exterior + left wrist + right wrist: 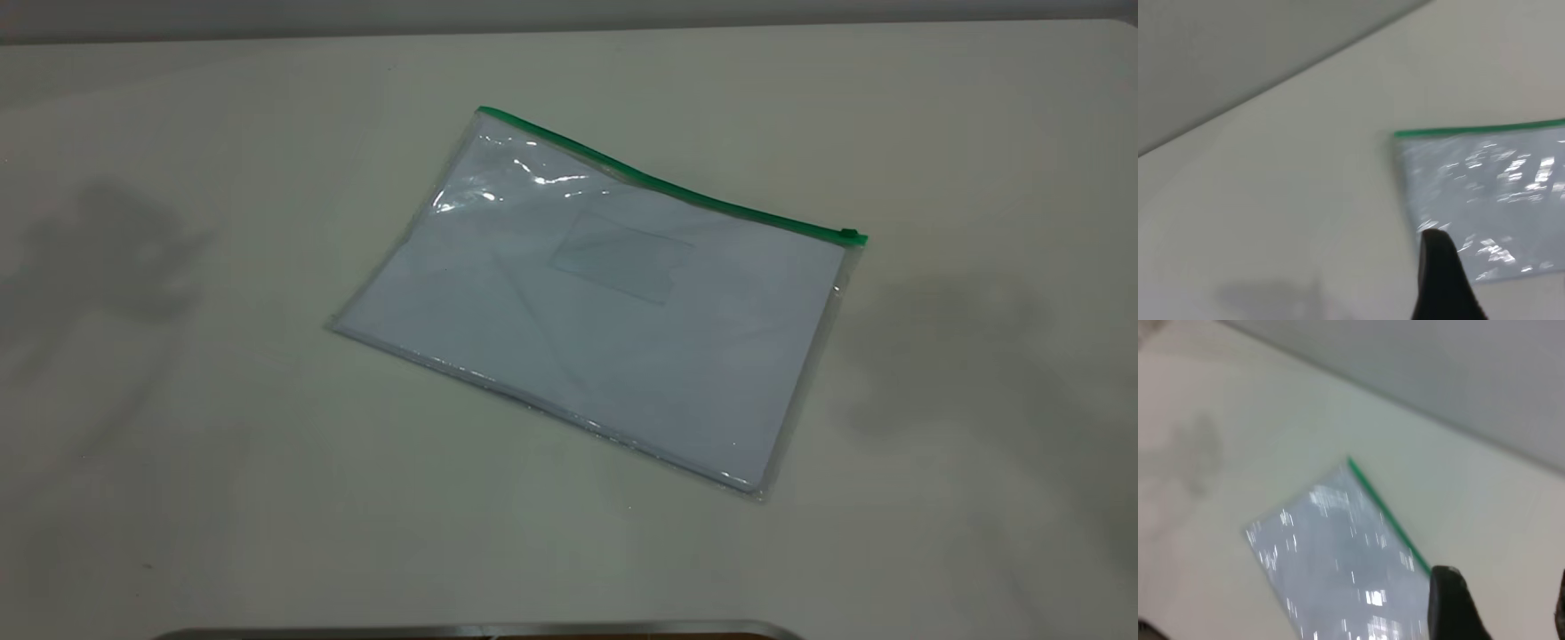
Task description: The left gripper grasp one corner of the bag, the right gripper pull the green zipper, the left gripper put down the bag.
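The bag [605, 302] lies flat on the white table, clear plastic with white sheets inside and a small card pocket [622, 258]. The green zipper [667, 187] runs along its far edge, with the slider tab [851, 235] at the right end. Neither gripper shows in the exterior view. In the left wrist view one black finger [1441, 280] of my left gripper [1503, 267] hovers over the bag [1485, 193] near a corner away from the green edge. My right gripper [1505, 587] is open above the table, one finger [1451, 607] next to the zipper [1388, 517].
The white table [178, 400] spreads wide around the bag. Arm shadows fall on it at the left [116, 258] and right [960, 338]. A grey metal edge [480, 629] lies at the near side. A grey wall [1458, 367] rises behind the table.
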